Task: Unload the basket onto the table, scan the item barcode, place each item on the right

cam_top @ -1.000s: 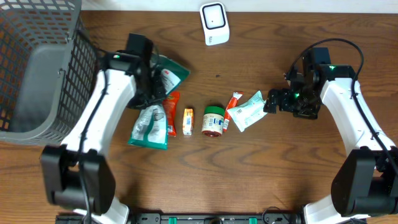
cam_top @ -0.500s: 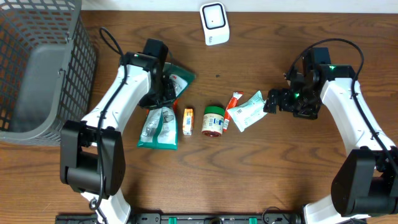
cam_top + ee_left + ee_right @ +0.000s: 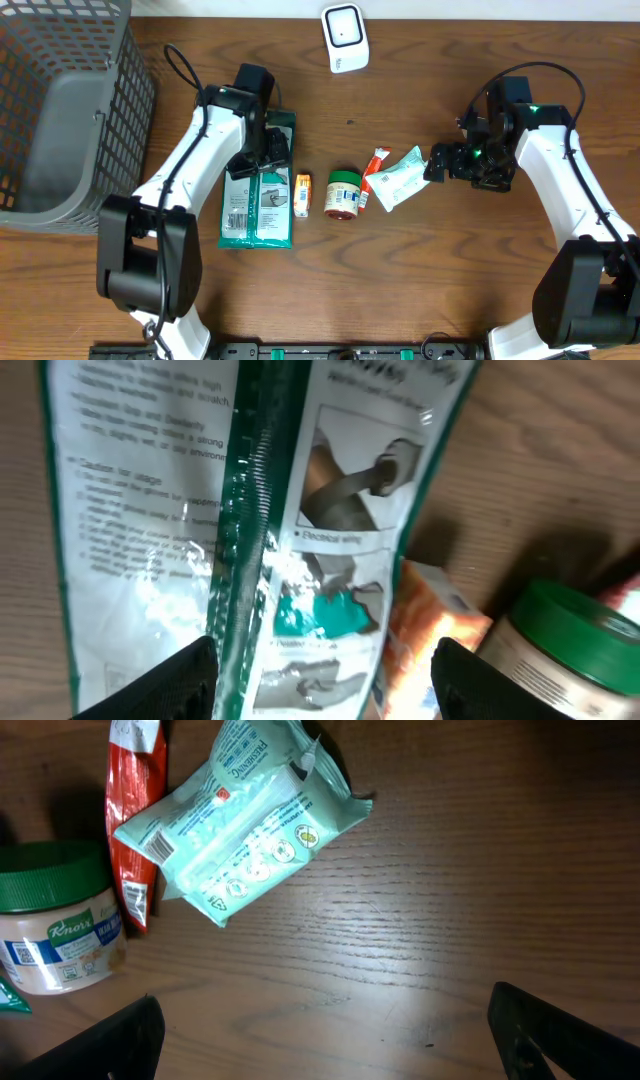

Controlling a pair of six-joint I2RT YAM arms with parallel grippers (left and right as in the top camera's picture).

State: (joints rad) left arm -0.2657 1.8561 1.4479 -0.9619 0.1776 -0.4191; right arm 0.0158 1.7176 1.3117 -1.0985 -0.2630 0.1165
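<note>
A green and white pouch [image 3: 258, 198] lies flat on the table, printed side up. My left gripper [image 3: 267, 152] hovers over its upper end. In the left wrist view the pouch [image 3: 330, 510] fills the left and middle of the frame, and the left gripper [image 3: 325, 685] stands open with one finger over it and the other past its right edge, not gripping. The white barcode scanner [image 3: 344, 38] stands at the back centre. My right gripper [image 3: 440, 163] is open just right of a pale green wipes pack [image 3: 398, 178]. In the right wrist view the right gripper [image 3: 330, 1040] has only bare wood between its fingers, and the wipes pack [image 3: 240, 820] lies ahead of it.
A small orange box [image 3: 302, 194], a green-lidded jar [image 3: 344, 193] and a red sachet [image 3: 376, 163] lie in a row between the pouch and the wipes pack. A grey mesh basket [image 3: 130, 90] stands at the left edge.
The left gripper has opened and let go of the green pouch. The pouch, crumpled in its grip before, now lies spread flat on the table. The right arm has not moved.
</note>
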